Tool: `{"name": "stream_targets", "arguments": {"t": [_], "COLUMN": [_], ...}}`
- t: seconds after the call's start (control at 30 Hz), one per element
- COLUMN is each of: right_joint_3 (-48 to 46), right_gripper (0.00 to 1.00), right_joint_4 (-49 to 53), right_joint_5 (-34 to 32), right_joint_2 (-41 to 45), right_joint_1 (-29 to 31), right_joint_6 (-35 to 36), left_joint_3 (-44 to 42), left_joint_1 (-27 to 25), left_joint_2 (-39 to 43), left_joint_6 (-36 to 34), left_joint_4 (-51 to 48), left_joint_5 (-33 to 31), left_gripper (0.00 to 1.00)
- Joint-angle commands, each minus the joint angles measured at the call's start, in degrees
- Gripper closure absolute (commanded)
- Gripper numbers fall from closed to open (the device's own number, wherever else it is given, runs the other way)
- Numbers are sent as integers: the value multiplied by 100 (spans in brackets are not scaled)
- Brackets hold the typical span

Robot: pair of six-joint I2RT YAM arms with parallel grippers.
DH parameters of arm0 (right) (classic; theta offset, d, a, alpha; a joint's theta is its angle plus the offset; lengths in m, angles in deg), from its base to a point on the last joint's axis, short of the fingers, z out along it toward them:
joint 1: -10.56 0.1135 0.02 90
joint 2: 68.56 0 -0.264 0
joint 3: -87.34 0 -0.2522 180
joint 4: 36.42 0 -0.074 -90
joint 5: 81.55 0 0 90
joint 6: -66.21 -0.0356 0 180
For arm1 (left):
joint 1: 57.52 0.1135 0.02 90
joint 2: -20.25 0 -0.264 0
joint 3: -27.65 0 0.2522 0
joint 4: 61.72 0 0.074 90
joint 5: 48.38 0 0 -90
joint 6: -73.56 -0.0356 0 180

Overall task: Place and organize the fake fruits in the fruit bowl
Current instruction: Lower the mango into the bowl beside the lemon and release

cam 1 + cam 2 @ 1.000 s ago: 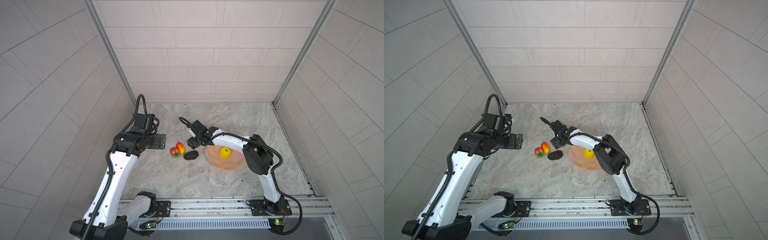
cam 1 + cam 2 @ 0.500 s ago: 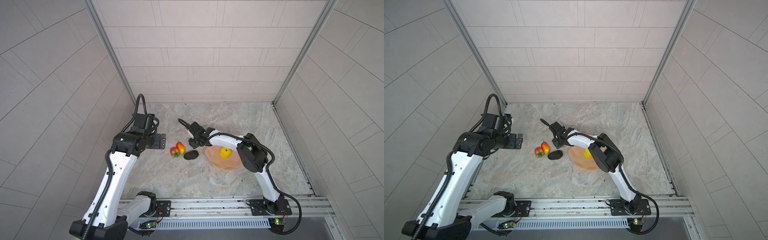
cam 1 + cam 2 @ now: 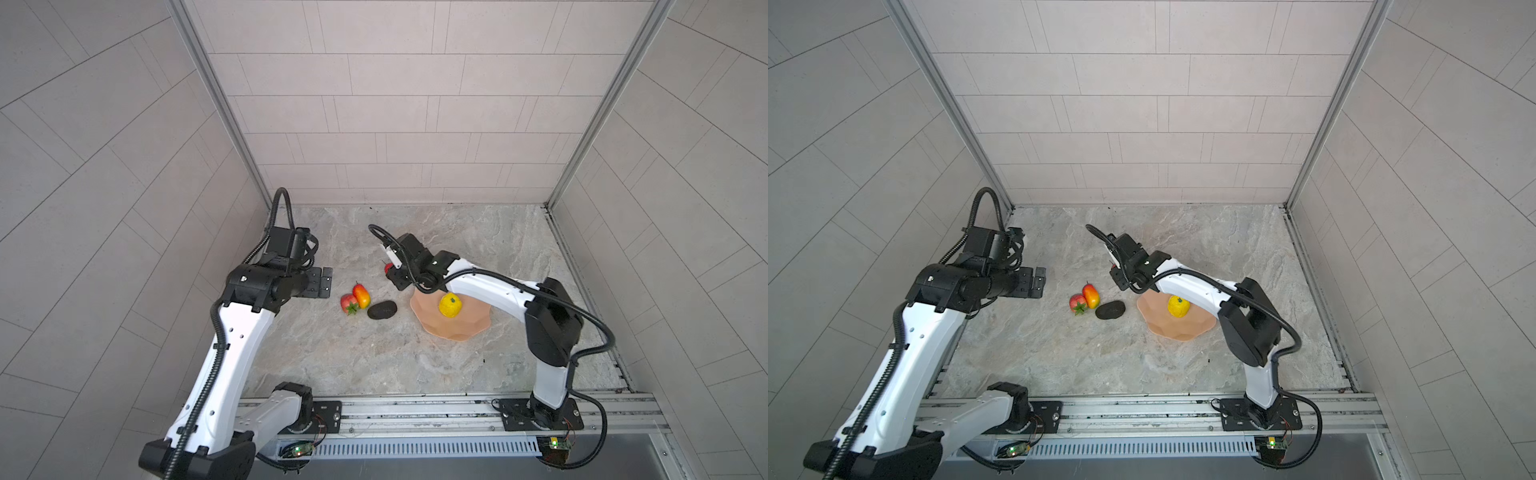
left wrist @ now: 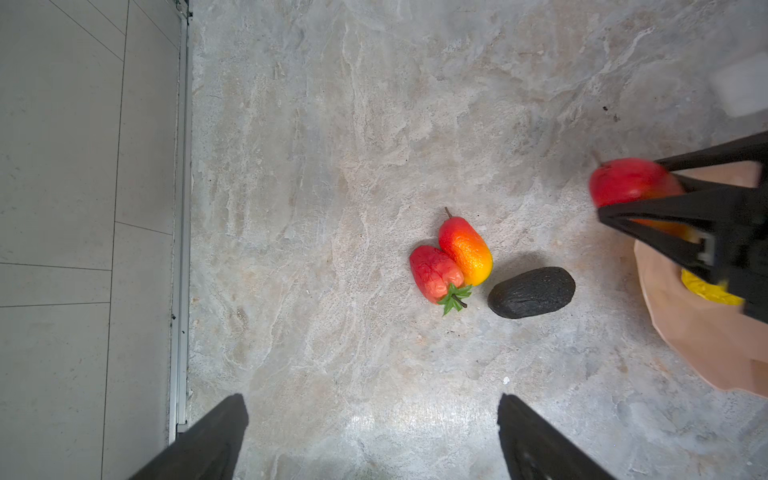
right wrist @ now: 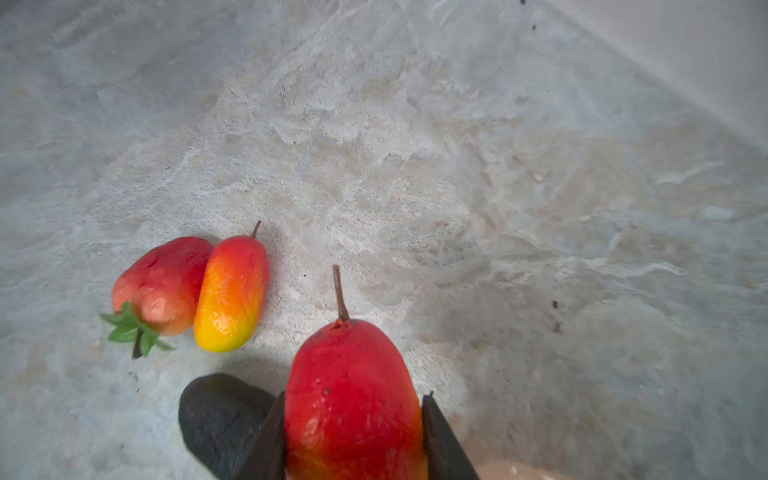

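Carrying the second fruit to the bowl is the step in hand, as I judge it; one red-orange mango sits stem-outward in the right gripper, whose two black fingers are clamped against its flanks. In a top view that held mango shows only as a red patch under the wrist, just outside the far-left rim of the fruit bowl and not yet over it; it looks raised off the table, though how far I cannot tell.

The bumpy yellow fruit already lies inside the bowl, toward its middle. The other three wait on the table; the strawberry and the other mango lie touching side by side, and the black avocado lies just beside them, between them and the bowl. The left gripper hangs above the table near that cluster with its fingers wide apart and nothing in them.

The next move calls for swinging the held mango over the scalloped rim and lowering it into a bare part of the bowl beside the yellow fruit before letting go; the bowl is shallow and glossy, so a drop from height could send the mango rolling out, or knock the yellow one; the open left gripper seems well placed for the strawberry or its neighbour.
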Motion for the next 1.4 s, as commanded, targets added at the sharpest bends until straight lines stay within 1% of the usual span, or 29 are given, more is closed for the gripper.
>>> {"name": "stream_targets", "arguments": {"t": [0.0,0.17,0.3,0.4,0.53,0.73,0.87,1.0,1.07,1.37], "right_joint_3": [-765,-2124,-3098,-3494,-3682,-3796,-3906,-3970,-3989,-4100], "right_gripper": [87,88,88,88,88,88,82,71,70,69], "right_joint_4": [-48,-82,-127,-76,-57,-280,-458,-517,-532,-644], "right_joint_5": [-535,-1041,-1095,-1125,-967,-783,-695,-690,-677,-652], "right_joint_2": [833,2184,3238,3638,3646,3157,2978,2896,2875,2721], "right_joint_1": [-39,-364,-923,-1350,-1722,-1803,-1794,-1803,-1798,-1798], "right_joint_6": [95,-131,-367,-432,-523,-709,-782,-806,-808,-851], "left_joint_3": [-79,-174,-181,-178,-190,-179,-148,-135,-135,-156], "left_joint_1": [4,5,8,1,3,0,0,0,4,7], "left_joint_2": [87,38,3,-9,-2,65,90,85,69,95], "left_joint_6": [-51,-38,-38,-21,1,23,13,12,21,15], "left_joint_4": [-37,78,140,185,185,126,71,71,80,89], "left_joint_5": [-27,97,133,187,226,211,153,168,186,176], "left_gripper": [0,0,0,0,0,0,0,0,0,0]}}
